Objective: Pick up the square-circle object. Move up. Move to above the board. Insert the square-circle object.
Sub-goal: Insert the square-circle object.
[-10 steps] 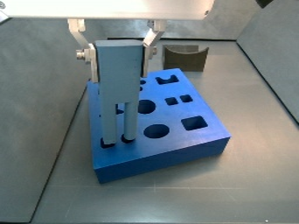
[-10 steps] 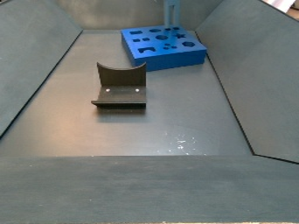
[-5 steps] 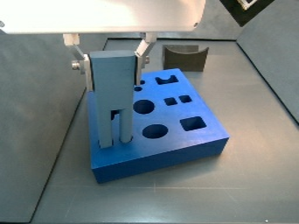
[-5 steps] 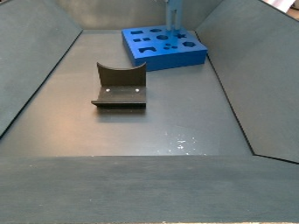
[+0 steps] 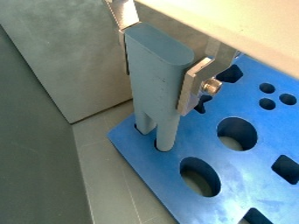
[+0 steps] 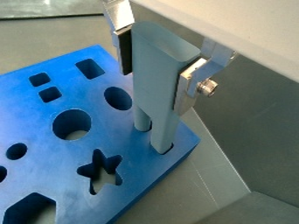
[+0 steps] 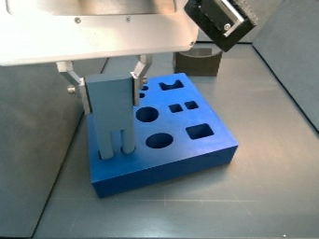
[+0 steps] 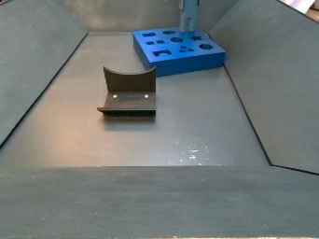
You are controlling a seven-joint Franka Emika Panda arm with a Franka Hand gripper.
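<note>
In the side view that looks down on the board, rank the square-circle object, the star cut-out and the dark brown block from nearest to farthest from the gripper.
1. Square-circle object: clamped in the gripper, upright at the board's edge.
2. Star cut-out: in the board's top, beside the object's pegs.
3. Dark brown block: on the floor beyond the board.

The gripper (image 7: 103,68) stands over the board's (image 7: 200,154) left edge, its fingers (image 7: 136,67) clamped on the upright square-circle object (image 7: 111,114). The object's pegs reach down into the board's holes. A dark brown block (image 7: 200,62) sits on the tabletop (image 7: 268,187) just behind the board.
</note>
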